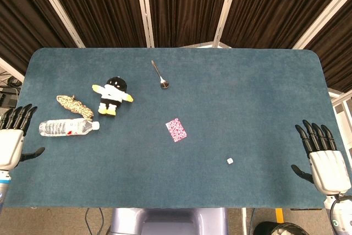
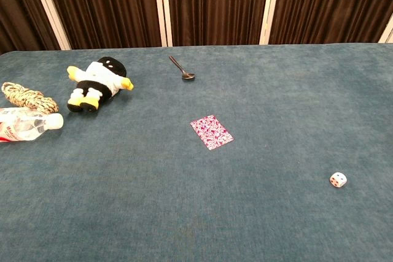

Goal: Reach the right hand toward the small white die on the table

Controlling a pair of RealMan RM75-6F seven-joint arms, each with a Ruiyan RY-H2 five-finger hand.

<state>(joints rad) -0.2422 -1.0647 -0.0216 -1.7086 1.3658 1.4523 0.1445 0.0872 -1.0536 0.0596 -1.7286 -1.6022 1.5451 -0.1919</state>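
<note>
The small white die (image 1: 230, 160) lies on the blue table (image 1: 247, 97), near the front and right of centre; the chest view shows the die (image 2: 338, 180) at its lower right. My right hand (image 1: 322, 155) hovers over the table's right front edge, fingers spread and empty, well to the right of the die. Over at the left front edge, my left hand (image 1: 14, 136) is open and holds nothing. Neither hand appears in the chest view.
A pink patterned card (image 1: 176, 129) lies mid-table. A spoon (image 1: 160, 75) sits further back. At the left are a plush toy (image 1: 113, 95), a coiled rope (image 1: 74, 105) and a lying water bottle (image 1: 69, 127).
</note>
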